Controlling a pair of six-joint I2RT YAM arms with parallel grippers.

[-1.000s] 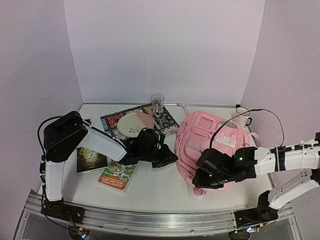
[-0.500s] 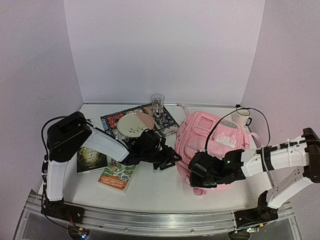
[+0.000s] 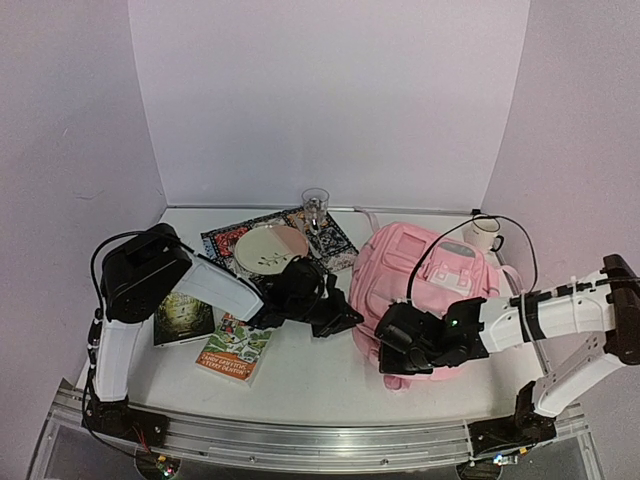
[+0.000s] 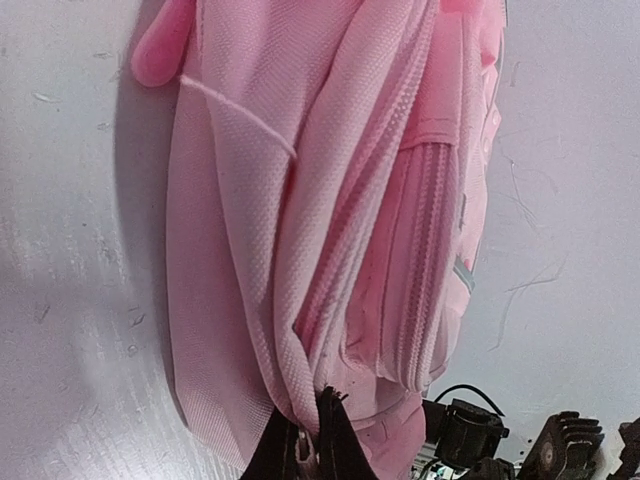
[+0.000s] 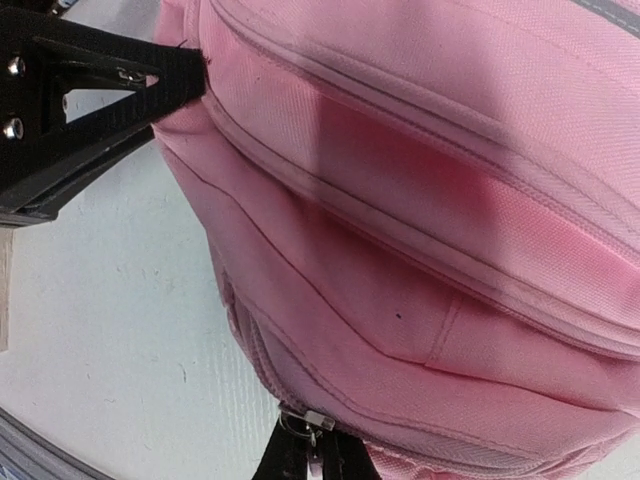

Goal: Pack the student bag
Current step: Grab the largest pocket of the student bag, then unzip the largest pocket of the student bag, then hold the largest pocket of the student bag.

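Top external view: the student bag (image 3: pixel 420 270) is lying flat on the right half of the table (image 3: pixel 310 385), front pockets and white patch facing up. Its long axis is running from the near edge toward the far edge, leaning right at the far end. Which end is the top is not telling clearly.

Left gripper (image 3: pixel 345 322) is reaching in at the bag's left edge. In the left wrist view its jaws are pressing together on a fold of pink fabric (image 4: pixel 308 425). Right gripper (image 3: pixel 392 350) is sitting at the bag's near end. In the right wrist view its jaws are pinching the metal zipper pull (image 5: pixel 305 420) on the bag's seam, with the left gripper's black fingers (image 5: pixel 150 80) showing at the upper left, touching the bag.

On the left half, a plate (image 3: pixel 270 248) is resting on a patterned mat (image 3: pixel 335 240) by the far edge, with a glass (image 3: pixel 316 205) behind it. Two books (image 3: pixel 236 350) are lying toward the near-left corner. A mug (image 3: pixel 484 233) is standing at the far-right corner, just beyond the bag.
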